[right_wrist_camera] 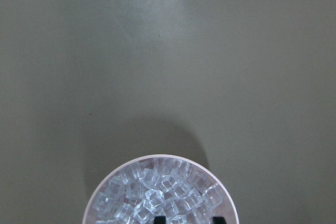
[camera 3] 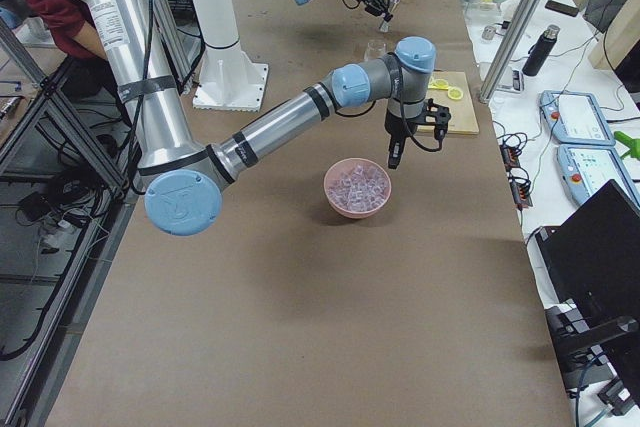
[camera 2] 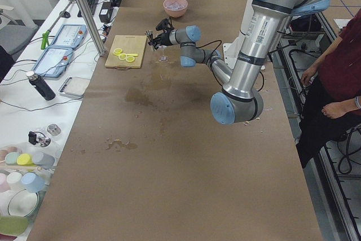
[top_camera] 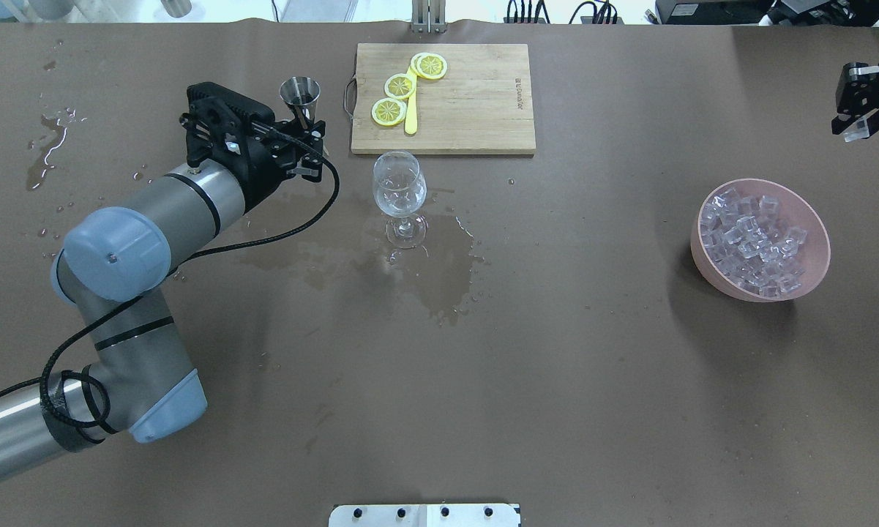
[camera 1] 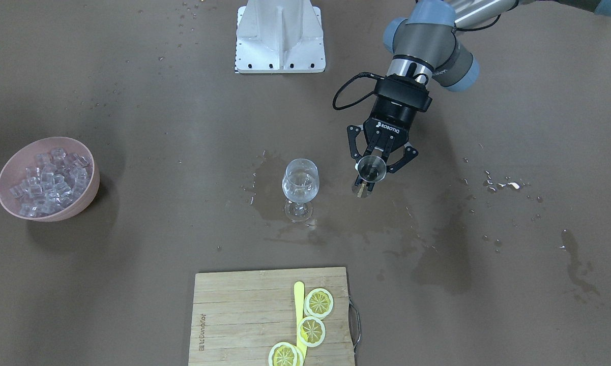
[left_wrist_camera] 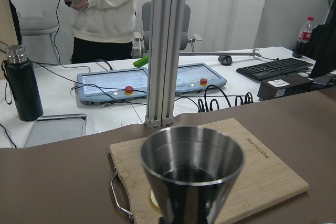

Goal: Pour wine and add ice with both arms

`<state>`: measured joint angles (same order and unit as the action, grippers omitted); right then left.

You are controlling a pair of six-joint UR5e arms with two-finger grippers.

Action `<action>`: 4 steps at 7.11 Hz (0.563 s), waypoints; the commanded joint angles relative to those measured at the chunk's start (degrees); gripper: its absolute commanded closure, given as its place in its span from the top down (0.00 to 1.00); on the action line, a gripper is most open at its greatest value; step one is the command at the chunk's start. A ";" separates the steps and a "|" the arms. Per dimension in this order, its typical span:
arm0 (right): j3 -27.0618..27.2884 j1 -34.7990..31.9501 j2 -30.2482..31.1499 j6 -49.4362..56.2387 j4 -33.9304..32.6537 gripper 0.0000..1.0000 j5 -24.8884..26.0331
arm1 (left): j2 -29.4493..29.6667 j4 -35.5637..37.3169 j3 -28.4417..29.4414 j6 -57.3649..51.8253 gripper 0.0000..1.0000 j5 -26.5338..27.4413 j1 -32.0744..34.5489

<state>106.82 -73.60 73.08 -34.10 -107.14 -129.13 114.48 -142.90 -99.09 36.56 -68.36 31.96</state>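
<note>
My left gripper [camera 1: 370, 175] is shut on a steel jigger [top_camera: 300, 91] and holds it upright just beside the wine glass [camera 1: 300, 183], well above the table. The jigger fills the left wrist view [left_wrist_camera: 191, 171]; its inside looks dark. The glass [top_camera: 399, 190] stands upright with a small amount of clear wine [camera 1: 298, 192] in it. The pink bowl [top_camera: 820, 256] holds many clear ice cubes [top_camera: 754, 241]. My right gripper [top_camera: 858, 128] hovers above the bowl with a glassy ice cube between its fingers. The right wrist view shows the ice [right_wrist_camera: 163, 192] directly below.
A wooden cutting board [top_camera: 476, 95] with lemon slices [top_camera: 399, 86] and a yellow stick lies beyond the glass. A wet patch [top_camera: 439, 271] spreads around the glass foot, with more puddles [top_camera: 47, 143] at the table's left. The white mounting base [camera 1: 280, 35] stands at the robot's side.
</note>
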 commanded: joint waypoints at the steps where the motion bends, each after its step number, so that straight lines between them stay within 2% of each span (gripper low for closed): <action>1: 0.05 0.04 -0.13 0.00 0.00 0.23 -0.24 | 3.01 2.52 0.12 -11.37 0.00 1.82 -1.80; 4: 0.23 -0.14 0.22 0.00 0.00 0.23 -0.59 | 3.64 3.84 0.21 -18.00 0.00 2.18 -2.34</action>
<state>106.97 -73.69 73.10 -34.10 -107.14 -129.64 117.62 -140.07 -98.86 21.61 -66.31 29.67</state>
